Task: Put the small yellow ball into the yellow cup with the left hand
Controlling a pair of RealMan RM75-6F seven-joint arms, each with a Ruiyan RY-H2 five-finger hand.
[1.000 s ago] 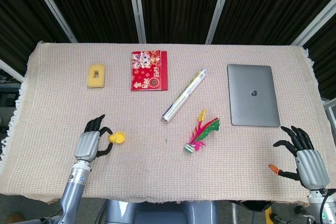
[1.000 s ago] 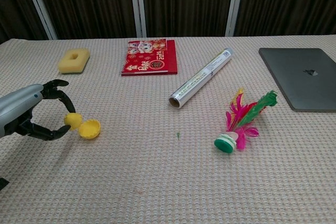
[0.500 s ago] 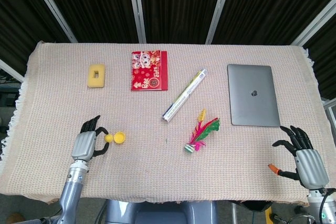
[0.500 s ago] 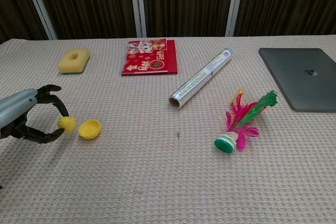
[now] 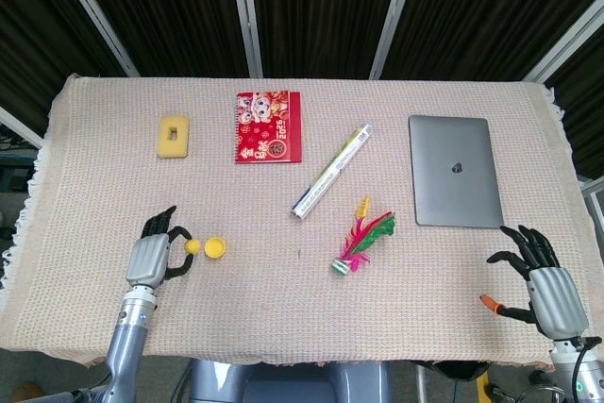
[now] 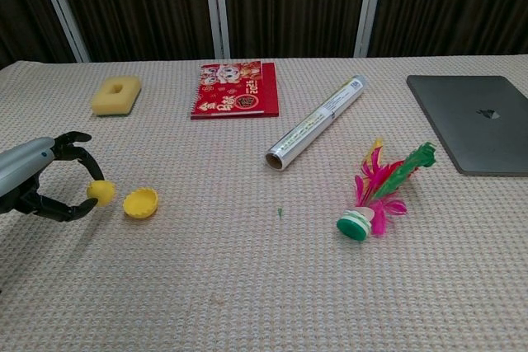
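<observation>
Left hand pinching ball between fingertips — drawn back leftward over last second, ball now just beside cup, not in it. Cup lying tipped on cloth. Right hand spread, empty — idle. Placement not yet done.

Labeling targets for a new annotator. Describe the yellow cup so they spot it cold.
Start at the red notebook near the table's far edge and come straight toward the robot, slightly left, to the left hand. The yellow cup is the shallow open cup lying just right of the small yellow ball at that hand's fingers; the ball is solid and round.
</observation>
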